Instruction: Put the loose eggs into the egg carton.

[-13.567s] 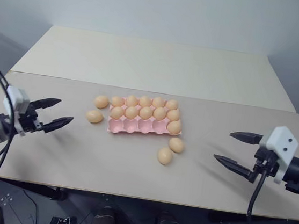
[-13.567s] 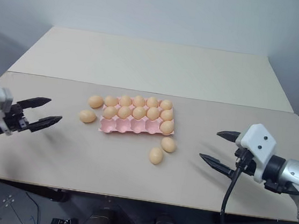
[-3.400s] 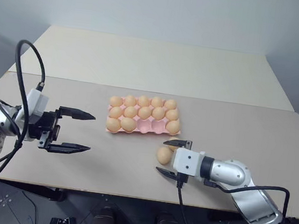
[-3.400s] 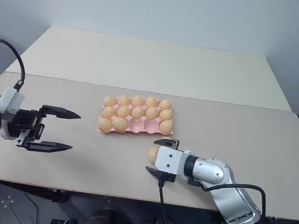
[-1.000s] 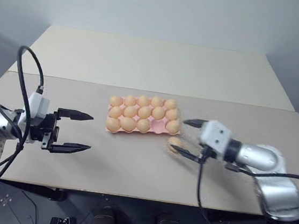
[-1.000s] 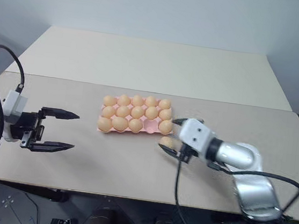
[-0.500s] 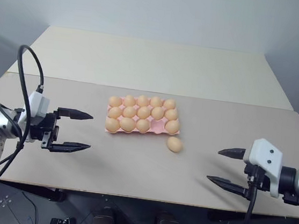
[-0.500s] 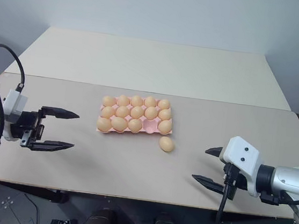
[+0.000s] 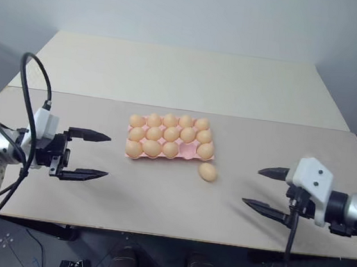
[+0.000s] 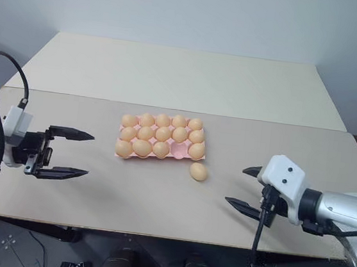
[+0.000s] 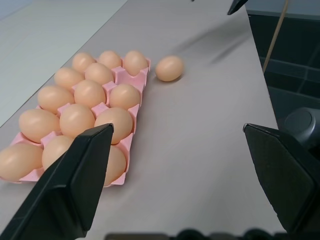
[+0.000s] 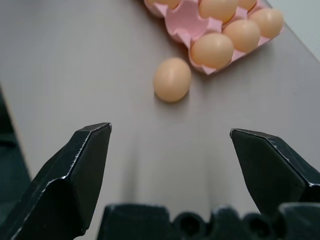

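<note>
**One egg left, one cup left**

We judge we're on the last pick. The egg carton (image 9: 168,140) sits mid-worktop (image 9: 158,202), w/ eggs in every cup we can see but one: the near row has a bare pink cup, 2nd from the carton's right end. The one loose egg (image 9: 207,171) lies on the worktop just off the carton's near-right corner, at approx 5 o'clock from the carton centre, apart from the rim.

Right claw (image 9: 264,191) hangs over the worktop, at 3–4 o'clock from the loose egg and well apart from it, fingers spread wide, nothing between them. Its wrist view looks straight at the egg w/ the bare cup beyond. Left claw (image 9: 94,156) hangs at 9 o'clock from the carton, also spread wide and empty.

Next move, as we read it: bring the right claw in toward 9–10 o'clock, straddle the egg, close gently, lift, then set it into the bare cup w/o knocking the neighbours. It's round and smooth, so it may roll if nudged.
</note>
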### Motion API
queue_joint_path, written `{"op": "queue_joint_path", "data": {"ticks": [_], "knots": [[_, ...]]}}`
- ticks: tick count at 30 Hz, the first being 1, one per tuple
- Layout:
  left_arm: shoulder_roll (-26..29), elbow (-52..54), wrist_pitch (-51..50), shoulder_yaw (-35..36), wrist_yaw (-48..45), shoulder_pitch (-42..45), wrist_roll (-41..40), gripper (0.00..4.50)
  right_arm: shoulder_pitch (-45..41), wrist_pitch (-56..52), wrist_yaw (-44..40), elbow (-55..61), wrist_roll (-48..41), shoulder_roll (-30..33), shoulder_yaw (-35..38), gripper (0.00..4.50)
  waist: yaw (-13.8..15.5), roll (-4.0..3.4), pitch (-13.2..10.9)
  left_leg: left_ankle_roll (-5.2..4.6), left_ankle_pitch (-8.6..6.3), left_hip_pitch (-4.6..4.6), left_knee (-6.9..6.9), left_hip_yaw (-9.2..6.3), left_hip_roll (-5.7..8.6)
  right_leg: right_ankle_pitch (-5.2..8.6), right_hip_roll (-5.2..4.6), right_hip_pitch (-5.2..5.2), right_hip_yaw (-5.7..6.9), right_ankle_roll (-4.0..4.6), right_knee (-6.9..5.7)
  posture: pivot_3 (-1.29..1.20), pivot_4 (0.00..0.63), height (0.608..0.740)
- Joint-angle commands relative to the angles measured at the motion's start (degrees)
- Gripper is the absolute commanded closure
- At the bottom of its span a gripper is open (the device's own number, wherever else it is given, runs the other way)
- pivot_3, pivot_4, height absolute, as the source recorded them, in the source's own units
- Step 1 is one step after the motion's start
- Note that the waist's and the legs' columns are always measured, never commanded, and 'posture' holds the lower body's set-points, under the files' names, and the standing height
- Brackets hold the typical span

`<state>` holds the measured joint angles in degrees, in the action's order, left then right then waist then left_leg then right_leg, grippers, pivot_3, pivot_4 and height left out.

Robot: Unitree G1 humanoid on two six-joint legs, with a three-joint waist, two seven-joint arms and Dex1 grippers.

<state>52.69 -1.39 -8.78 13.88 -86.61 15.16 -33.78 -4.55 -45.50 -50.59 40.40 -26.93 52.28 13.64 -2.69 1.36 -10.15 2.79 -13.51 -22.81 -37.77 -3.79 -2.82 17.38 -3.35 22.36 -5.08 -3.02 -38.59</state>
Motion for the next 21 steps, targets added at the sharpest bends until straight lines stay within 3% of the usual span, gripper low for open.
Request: {"op": "queue_joint_path", "data": {"ticks": [1,10,18,21], "knots": [[0.33,-0.01,0.88,1.14,0.20,0.76,-0.12,0.00,-5.35,1.88,5.79,-3.08,4.51,-3.44,-8.51,0.07,0.03,-0.03,-0.02,0.00,0.00,-0.01,0.00,0.00,0.00,0.00,0.00,0.01,0.00,0.00,0.00,0.00,0.150,0.740],[0.18,0.64,1.15,1.20,0.59,0.15,0.06,0.00,-10.62,5.01,13.35,-11.20,12.68,-13.66,-22.03,0.07,0.22,-0.03,-0.02,0.00,0.00,-0.07,0.00,-0.01,0.02,0.00,-0.02,0.06,0.02,0.00,0.02,0.00,0.150,0.740],[-0.44,1.27,1.21,0.97,1.46,-0.65,0.16,0.00,-11.60,6.24,15.48,-15.22,15.22,-18.01,-23.71,0.07,0.19,-0.03,-0.02,0.00,0.00,-0.06,0.00,-0.01,0.02,0.00,-0.02,0.07,0.02,0.00,0.00,0.00,0.150,0.740],[-0.64,1.65,1.09,0.97,1.65,-0.82,0.05,0.00,-11.64,6.48,14.76,-15.69,15.59,-17.98,-24.31,0.94,0.19,-0.04,-0.02,0.00,0.00,-0.06,0.00,-0.01,0.01,0.00,-0.01,0.08,0.01,0.00,-0.01,0.00,0.150,0.740]]}}
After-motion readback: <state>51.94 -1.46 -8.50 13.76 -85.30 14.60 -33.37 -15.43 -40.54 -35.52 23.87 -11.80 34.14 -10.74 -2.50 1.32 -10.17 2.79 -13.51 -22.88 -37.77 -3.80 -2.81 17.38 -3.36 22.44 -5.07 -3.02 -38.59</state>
